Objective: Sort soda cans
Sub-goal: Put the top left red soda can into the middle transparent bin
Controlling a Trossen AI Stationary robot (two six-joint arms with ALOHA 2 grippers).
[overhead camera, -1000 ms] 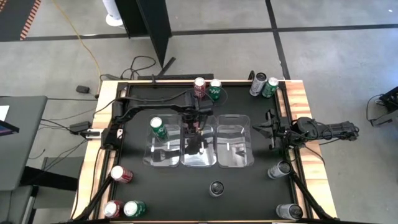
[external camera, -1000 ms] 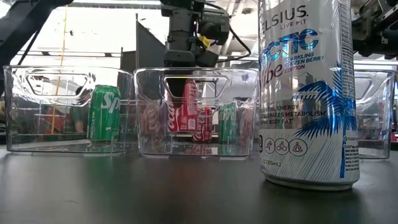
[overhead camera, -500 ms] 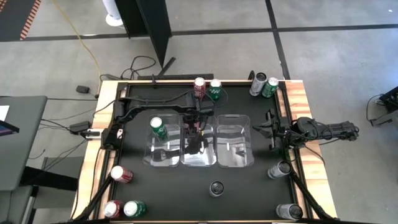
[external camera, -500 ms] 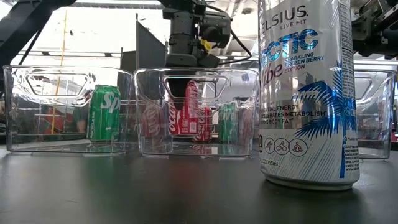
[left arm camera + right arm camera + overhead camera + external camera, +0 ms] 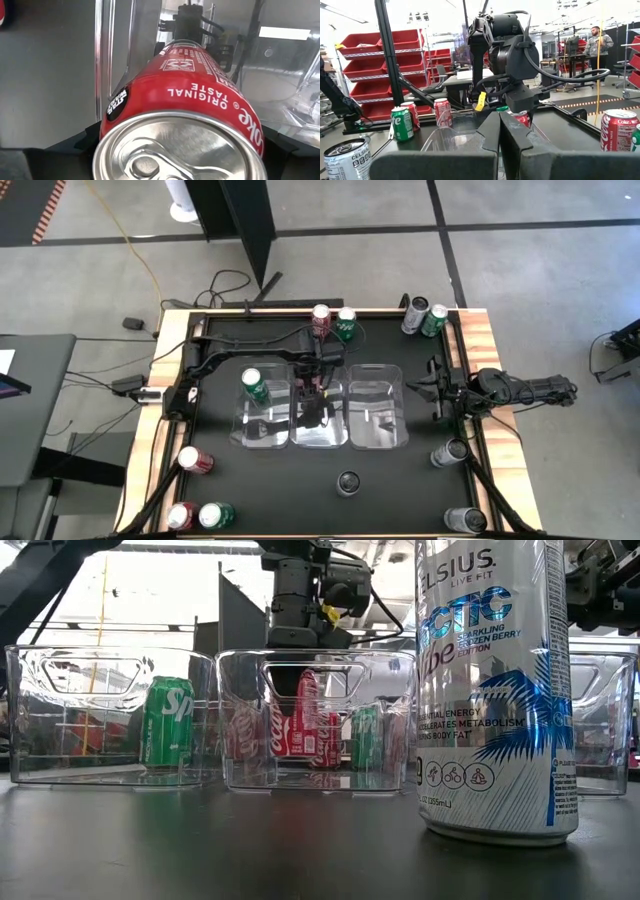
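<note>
A: Where is the red cylindrical metal soda can (image 5: 185, 95) sitting right now?

B: It is standing inside the middle clear plastic tray (image 5: 322, 436), between the two dark fingers of the left tool (image 5: 314, 392), which is reaching down into that tray. In the left wrist view the can's silver top is filling the lower part of the picture, with a dark finger showing at each side of it.

A: Is the tool gripping it?

B: Its jaws are standing wide, spanning the can's width, with the fingers right against the can's sides (whether they are pressing or only touching, I cannot tell).

A: And the other cans?

B: A green cylindrical soda can (image 5: 254, 385) is standing upright in the left clear tray (image 5: 262, 432). A red can (image 5: 321, 317) and a green can (image 5: 346, 322) are standing side by side at the far edge of the black tabletop (image 5: 400, 480), and a silver-grey can (image 5: 413, 312) and a green one (image 5: 434, 319) are sitting at the far right corner. Several more are lying or standing along the near left and near right edges. A tall silver-grey can (image 5: 495, 690) is standing just in front of the low camera.

A: What about the right arm?

B: The right tool (image 5: 437, 391) is hanging beside the right clear tray (image 5: 377, 420), its fingers pressed together on nothing.
</note>
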